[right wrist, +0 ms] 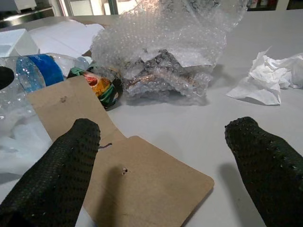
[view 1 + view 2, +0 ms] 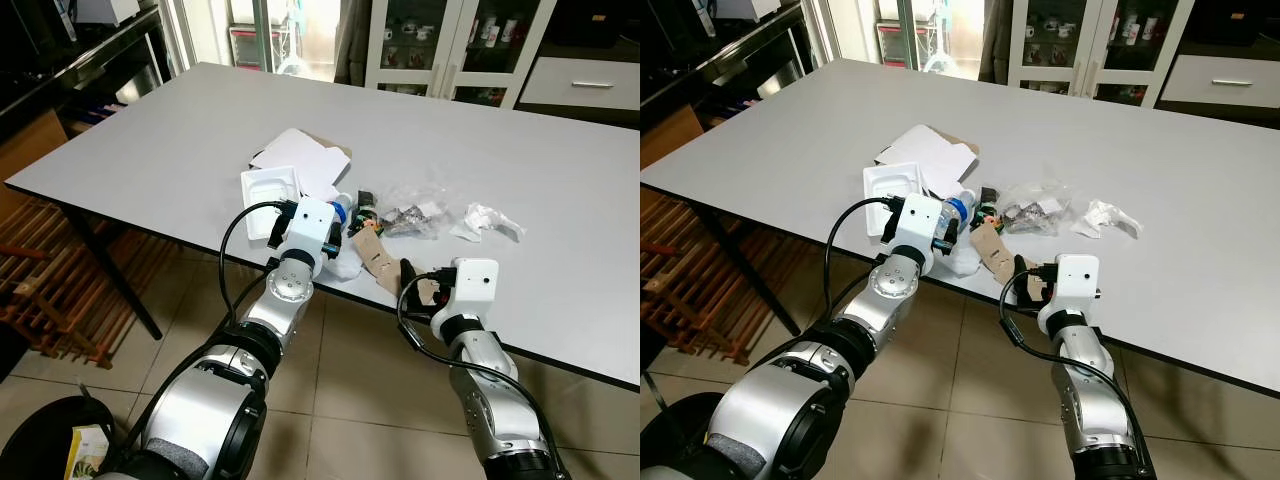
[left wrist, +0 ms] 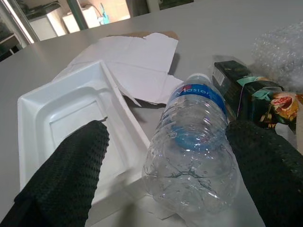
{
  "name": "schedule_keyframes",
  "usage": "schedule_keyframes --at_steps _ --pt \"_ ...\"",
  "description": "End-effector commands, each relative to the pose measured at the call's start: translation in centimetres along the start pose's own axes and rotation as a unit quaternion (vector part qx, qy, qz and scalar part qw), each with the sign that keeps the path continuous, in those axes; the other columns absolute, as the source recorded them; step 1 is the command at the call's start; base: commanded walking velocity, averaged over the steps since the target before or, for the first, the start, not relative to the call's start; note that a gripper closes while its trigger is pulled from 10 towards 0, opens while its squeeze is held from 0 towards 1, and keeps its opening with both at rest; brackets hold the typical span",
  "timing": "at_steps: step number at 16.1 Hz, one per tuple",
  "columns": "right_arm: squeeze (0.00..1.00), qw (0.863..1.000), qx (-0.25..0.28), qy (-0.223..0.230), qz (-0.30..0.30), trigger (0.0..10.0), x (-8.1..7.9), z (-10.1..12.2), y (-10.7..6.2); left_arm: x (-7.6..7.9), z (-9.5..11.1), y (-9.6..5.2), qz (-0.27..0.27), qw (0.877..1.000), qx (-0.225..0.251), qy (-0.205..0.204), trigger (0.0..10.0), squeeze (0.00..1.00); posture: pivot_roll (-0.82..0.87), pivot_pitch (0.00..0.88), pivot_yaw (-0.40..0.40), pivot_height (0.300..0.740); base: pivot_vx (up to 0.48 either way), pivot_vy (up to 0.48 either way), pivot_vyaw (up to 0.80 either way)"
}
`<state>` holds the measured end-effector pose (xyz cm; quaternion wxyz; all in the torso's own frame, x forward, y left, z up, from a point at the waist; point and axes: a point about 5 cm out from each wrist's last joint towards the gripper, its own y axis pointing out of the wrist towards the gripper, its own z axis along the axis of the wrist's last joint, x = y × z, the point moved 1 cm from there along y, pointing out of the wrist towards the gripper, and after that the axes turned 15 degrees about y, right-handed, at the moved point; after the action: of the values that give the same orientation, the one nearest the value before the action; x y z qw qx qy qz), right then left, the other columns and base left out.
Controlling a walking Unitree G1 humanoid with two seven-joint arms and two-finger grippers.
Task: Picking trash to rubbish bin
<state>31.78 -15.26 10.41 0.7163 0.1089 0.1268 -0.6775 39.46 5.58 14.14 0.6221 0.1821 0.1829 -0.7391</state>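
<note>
Left hand [image 3: 165,165] was spread wide, unclenched, around the plastic bottle [image 3: 194,142] lying on the bench [image 2: 150,140] (thin, crushable wall), so closing risked squirting it sideways; right hand [image 1: 161,161], also spread, straddled brown card [image 1: 142,179].

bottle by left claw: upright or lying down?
Lying down. The plastic bottle rests on its side on the table, between the open left claw's fingers.

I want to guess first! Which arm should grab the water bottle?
Probably left. The left gripper already has its open jaws on either side of the water bottle; the right gripper faces the brown card.
</note>
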Motion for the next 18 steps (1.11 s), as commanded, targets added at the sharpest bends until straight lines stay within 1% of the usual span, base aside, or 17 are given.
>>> schedule_keyframes --at_steps 1,8,11,14,16,17,18 --pt "0.00 1.000 0.002 -0.002 -0.002 10.0 0.2 0.3 -0.2 -0.1 -0.1 0.1 0.009 1.000 -0.010 0.001 10.0 0.00 -0.15 0.110 0.046 0.740 0.000 0.000 0.00" --pt "0.00 1.000 0.000 -0.001 0.000 10.0 0.0 0.2 -0.2 0.1 -0.8 -0.2 0.007 1.000 -0.021 -0.002 10.0 0.00 -0.15 0.107 0.048 0.740 0.000 0.000 0.00" --pt "0.00 1.000 0.000 -0.001 -0.001 10.0 -0.1 0.2 -0.2 0.6 -0.6 -0.2 -0.004 1.000 -0.013 -0.013 10.0 0.00 -0.16 0.107 0.050 0.740 0.000 0.000 0.00" --pt "0.00 1.000 0.000 -0.001 -0.001 10.0 -0.1 0.1 -0.2 0.8 -0.7 -0.3 -0.008 1.000 -0.013 -0.015 10.0 0.00 -0.15 0.107 0.050 0.740 0.000 0.000 0.00" --pt "0.00 1.000 0.000 -0.001 0.000 10.0 -0.1 0.1 -0.2 1.6 -0.8 -0.5 -0.029 0.999 -0.012 -0.016 10.0 0.00 -0.16 0.106 0.050 0.740 0.000 0.000 0.00" --pt "0.00 1.000 -0.001 0.000 0.000 10.0 -0.1 0.2 -0.2 2.1 -0.6 -0.6 -0.044 0.999 -0.004 -0.017 10.0 0.00 -0.16 0.106 0.049 0.740 0.000 0.000 0.00" --pt "0.00 1.000 -0.001 -0.001 0.000 10.0 -0.1 0.2 -0.2 2.3 -0.5 -0.7 -0.047 0.999 0.000 -0.016 10.0 0.00 -0.16 0.106 0.049 0.740 0.000 0.000 0.00"
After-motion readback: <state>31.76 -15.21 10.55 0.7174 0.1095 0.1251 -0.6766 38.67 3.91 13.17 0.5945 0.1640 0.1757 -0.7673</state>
